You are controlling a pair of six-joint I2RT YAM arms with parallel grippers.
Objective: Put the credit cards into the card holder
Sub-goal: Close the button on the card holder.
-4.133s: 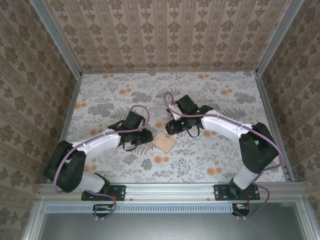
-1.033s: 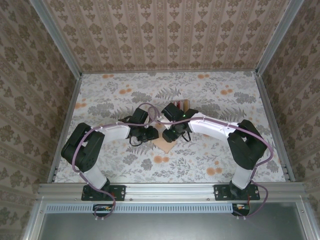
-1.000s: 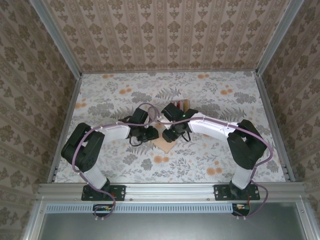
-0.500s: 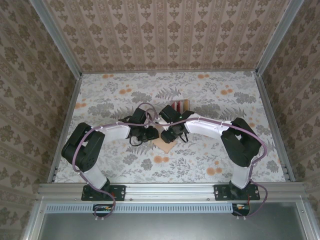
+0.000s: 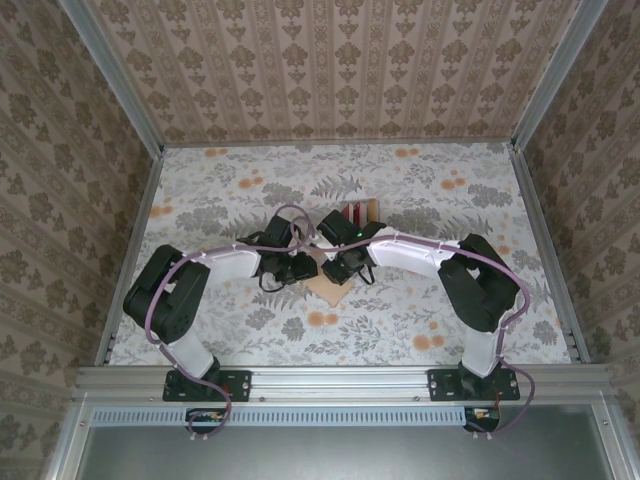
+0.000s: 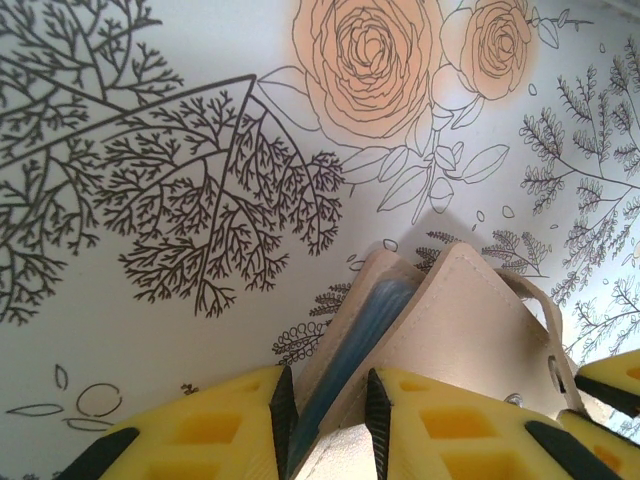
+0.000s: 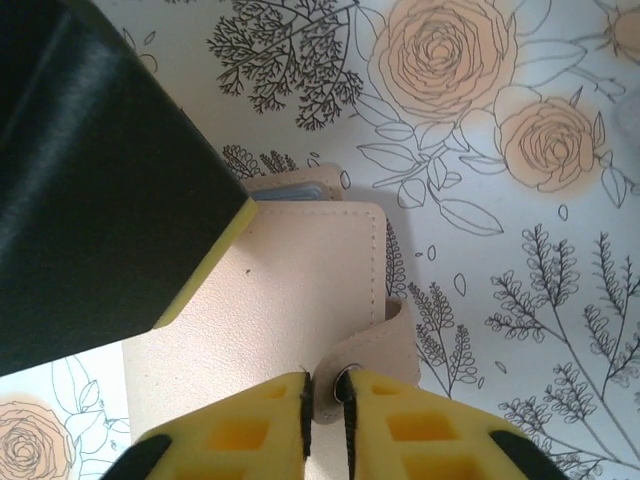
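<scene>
Two pinches: left end effector (image 6: 325, 422) clamps card holder (image 6: 450, 320) edge, right end effector (image 7: 325, 405) its strap (image 7: 375, 345).

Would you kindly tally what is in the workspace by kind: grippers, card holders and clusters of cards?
grippers: 2 (left gripper, right gripper)
card holder: 1
cluster of credit cards: 1, single cards too small to count
total: 4

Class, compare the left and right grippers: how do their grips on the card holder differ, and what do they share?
The left gripper clamps the thick edge of the card holder, its fingers standing apart; the right gripper pinches only the thin snap tab, its fingers nearly touching. Both have yellow fingers and grip the same holder.
</scene>
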